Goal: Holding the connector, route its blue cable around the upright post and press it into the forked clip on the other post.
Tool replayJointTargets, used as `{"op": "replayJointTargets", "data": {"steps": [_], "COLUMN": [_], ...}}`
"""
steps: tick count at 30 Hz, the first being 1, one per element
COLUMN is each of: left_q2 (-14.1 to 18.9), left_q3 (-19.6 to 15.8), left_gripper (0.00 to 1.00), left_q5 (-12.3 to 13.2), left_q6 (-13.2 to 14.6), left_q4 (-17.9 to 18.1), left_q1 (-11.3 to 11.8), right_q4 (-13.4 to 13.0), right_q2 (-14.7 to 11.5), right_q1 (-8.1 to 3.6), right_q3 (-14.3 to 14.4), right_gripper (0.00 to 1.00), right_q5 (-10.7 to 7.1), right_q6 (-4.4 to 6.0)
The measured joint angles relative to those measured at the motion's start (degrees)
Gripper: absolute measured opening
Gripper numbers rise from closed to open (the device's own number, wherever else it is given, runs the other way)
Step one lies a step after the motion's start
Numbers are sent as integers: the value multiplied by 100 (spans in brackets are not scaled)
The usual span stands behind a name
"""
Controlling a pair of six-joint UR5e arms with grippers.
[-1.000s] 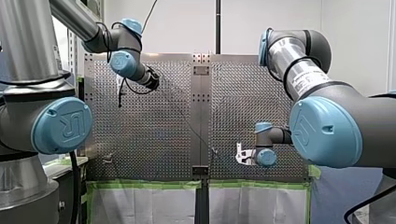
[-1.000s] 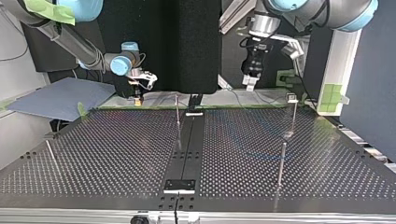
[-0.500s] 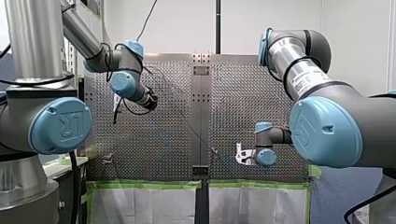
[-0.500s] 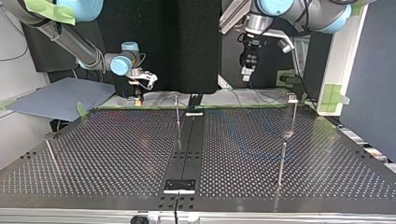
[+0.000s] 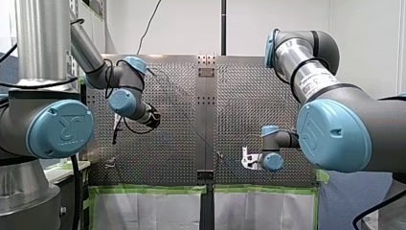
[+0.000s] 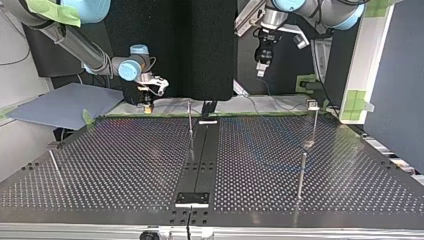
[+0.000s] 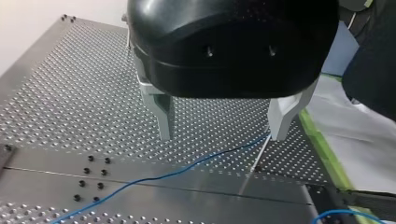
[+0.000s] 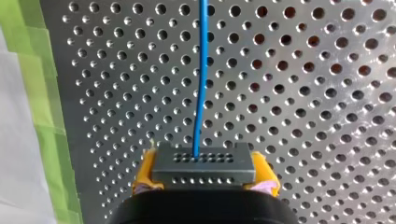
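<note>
My right gripper is shut on a grey connector, its yellow pads pressing on both sides. The blue cable runs straight ahead from the connector over the perforated plate. In the top view this gripper hangs low at the table's far edge, left of a thin upright post. The post with the forked clip stands at the far right. My left gripper is open and empty, high above the cable and a thin post; in the top view it hovers above the far edge.
Another upright post stands near the right front of the table, and a leaning rod at the left. A dark centre strip divides the plate. Green tape and white sheeting line the near edge in the front view.
My left arm has swung toward the front view's near edge, and its gripper has risen in the top view. The right arm and the connector have not moved.
</note>
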Motion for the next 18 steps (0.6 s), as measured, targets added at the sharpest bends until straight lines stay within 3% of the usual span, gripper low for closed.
{"op": "replayJointTargets", "data": {"steps": [12,18], "left_q2": [19,25], "left_q3": [-7,-6], "left_gripper": [100,100], "left_q5": [0,2], "left_q6": [0,0], "left_q4": [598,912], "left_q1": [-23,-26], "right_q4": [30,93], "right_q2": [-18,-183], "right_q1": [-82,-118], "right_q3": [-5,-6], "right_gripper": [0,0], "right_q5": [167,179], "right_q6": [-8,11]}}
